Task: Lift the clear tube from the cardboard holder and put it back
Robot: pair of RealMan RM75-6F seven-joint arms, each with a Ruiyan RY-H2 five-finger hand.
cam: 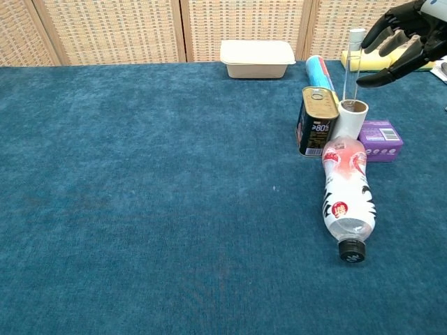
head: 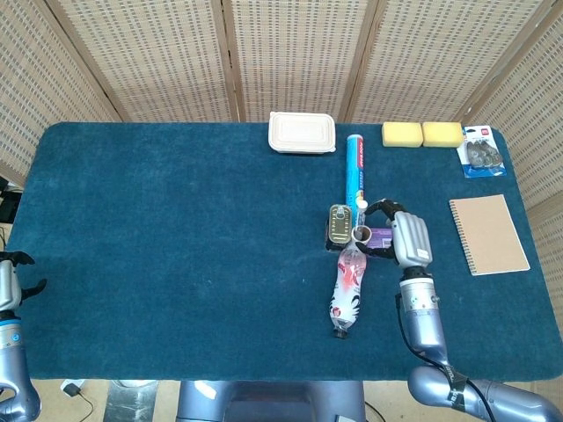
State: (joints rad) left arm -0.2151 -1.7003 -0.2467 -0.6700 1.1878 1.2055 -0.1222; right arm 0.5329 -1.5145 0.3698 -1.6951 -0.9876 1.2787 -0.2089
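Tube (cam: 353, 64) stands upright in the cardboard holder (cam: 349, 118), centre right of frame; right robot hand (cam: 405, 38) hovers beside its cap, fingers apart; left robot hand (head: 10, 280) spread at the desk (head: 176, 264) edge, lower left.

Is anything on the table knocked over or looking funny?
Yes. The plastic bottle lies on its side, its base against the cardboard holder, while the tin can and clear tube stand upright. Nothing has spilled.
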